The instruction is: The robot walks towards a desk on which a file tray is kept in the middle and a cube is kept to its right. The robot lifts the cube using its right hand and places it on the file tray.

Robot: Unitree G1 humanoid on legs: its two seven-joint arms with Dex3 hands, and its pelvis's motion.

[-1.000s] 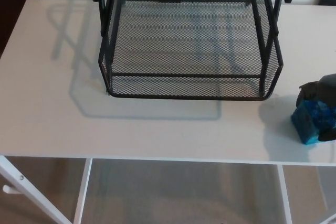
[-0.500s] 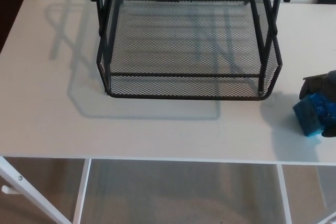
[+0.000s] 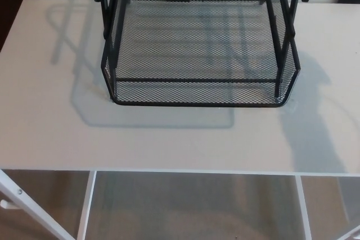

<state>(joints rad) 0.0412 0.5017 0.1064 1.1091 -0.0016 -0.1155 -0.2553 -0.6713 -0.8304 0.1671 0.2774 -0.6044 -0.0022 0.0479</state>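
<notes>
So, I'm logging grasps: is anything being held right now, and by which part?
It cannot be told: neither hand is in view, and no cube shows. Only the file tray stands on the desk, with a shadow at its right.

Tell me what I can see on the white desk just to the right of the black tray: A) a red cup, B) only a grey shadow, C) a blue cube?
B: to the right of the black mesh file tray, the white desk carries only a grey shadow; nothing solid lies there.
</notes>
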